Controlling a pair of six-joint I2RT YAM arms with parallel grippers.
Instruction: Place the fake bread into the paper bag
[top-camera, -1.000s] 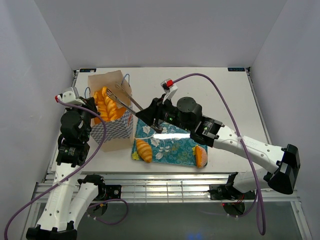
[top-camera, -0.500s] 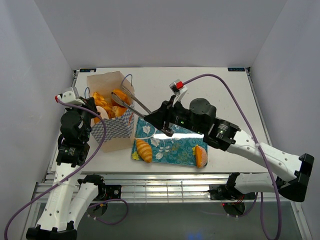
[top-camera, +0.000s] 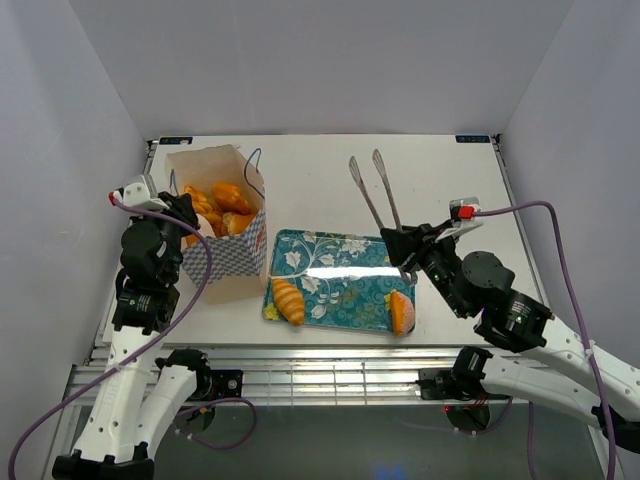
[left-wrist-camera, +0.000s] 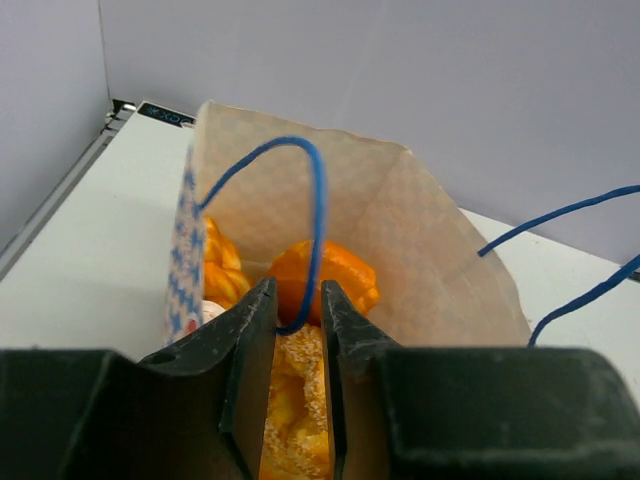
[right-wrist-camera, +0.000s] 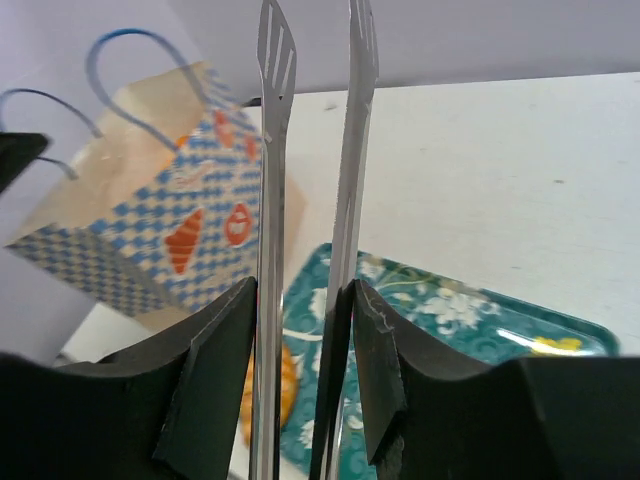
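Tongs (right-wrist-camera: 268, 200) now outside paper bag (right-wrist-camera: 130, 235) (empty)

Your right arm has pulled away from the paper bag (top-camera: 225, 262) and swung back to its own side. A second ago the tongs (top-camera: 372, 190) in the right pincer (top-camera: 405, 258) reached down into the bag's mouth. Half a second ago their tips had lifted to just over the opening, above an orange piece. Now they point toward the far edge of the bench (top-camera: 450, 180), well apart from the bag, with nothing between the blades. The fake bread (top-camera: 228, 195) in the bag lies differently: an orange piece now sits on top of the pile, toward the bag's right wall. The arm had covered part of the teal tray (top-camera: 350, 285), which is now almost fully in view.
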